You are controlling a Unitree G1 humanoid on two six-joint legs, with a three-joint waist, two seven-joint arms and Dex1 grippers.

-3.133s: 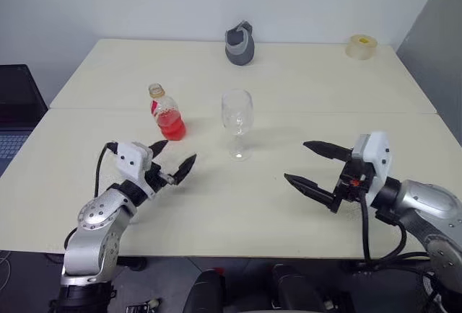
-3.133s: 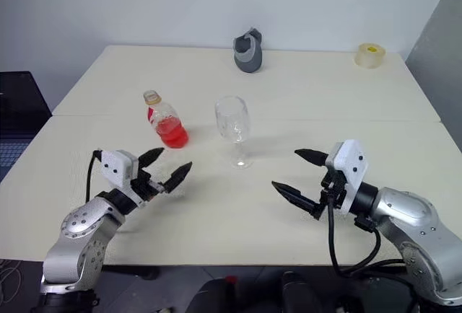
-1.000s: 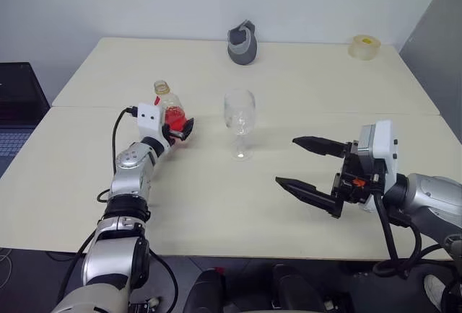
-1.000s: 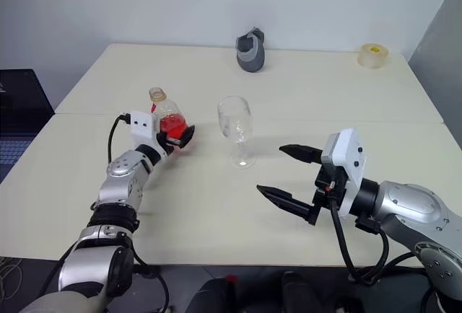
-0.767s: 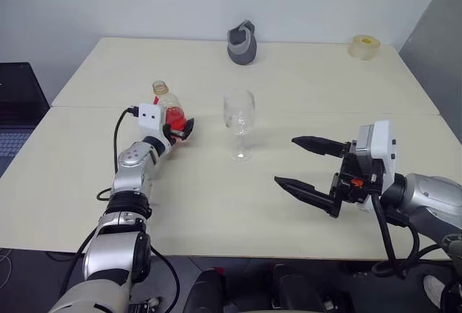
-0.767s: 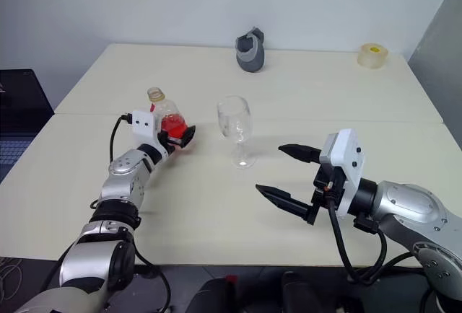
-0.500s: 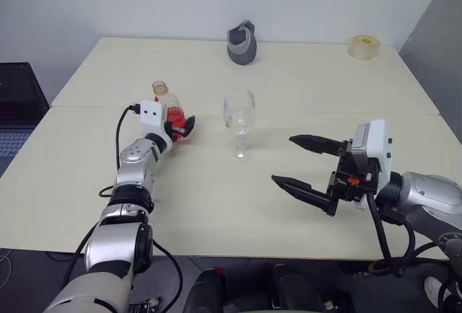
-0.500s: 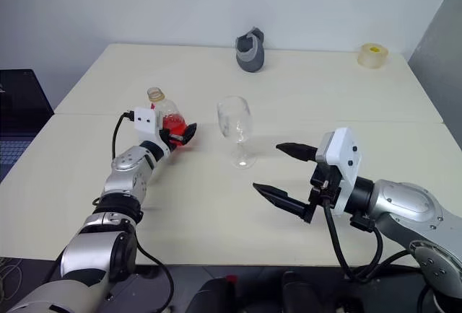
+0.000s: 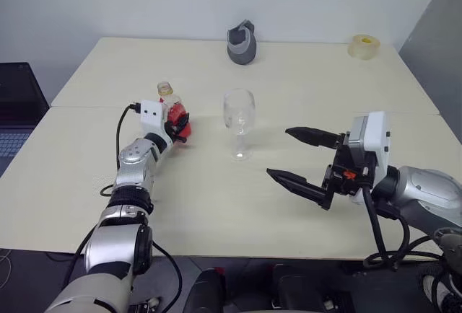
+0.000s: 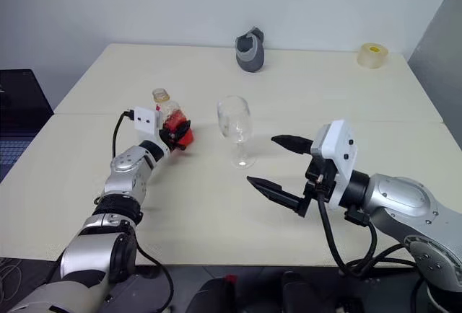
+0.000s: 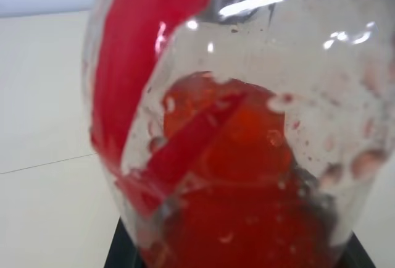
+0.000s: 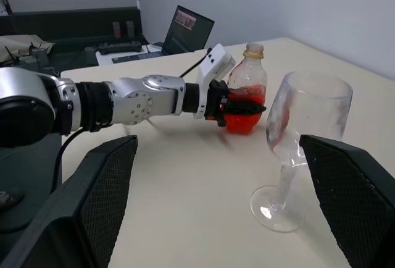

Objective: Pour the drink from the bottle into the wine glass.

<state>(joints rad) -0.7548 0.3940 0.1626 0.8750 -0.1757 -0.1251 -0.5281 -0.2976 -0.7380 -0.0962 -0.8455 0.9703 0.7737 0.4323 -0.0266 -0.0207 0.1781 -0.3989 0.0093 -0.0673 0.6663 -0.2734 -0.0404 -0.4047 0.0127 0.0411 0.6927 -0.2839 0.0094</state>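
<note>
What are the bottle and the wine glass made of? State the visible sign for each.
Bottle: apparently thin clear plastic, glossy; its wall looks dimpled and wavy around the red drink. Wine glass: clear and colourless, probably glass, with a smooth bowl, slim stem and shiny round foot; plastic cannot be excluded.

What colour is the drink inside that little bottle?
Bright red-pink. The drink shows best in the left wrist view, filling the lower part of the clear bottle.

A grey cup-like object (image 9: 241, 42) stands on the cream table (image 9: 289, 82), well beyond both jaws. A tape roll (image 9: 362, 46) lies far beyond the right jaws; a laptop (image 12: 192, 26) sits off-table.
</note>
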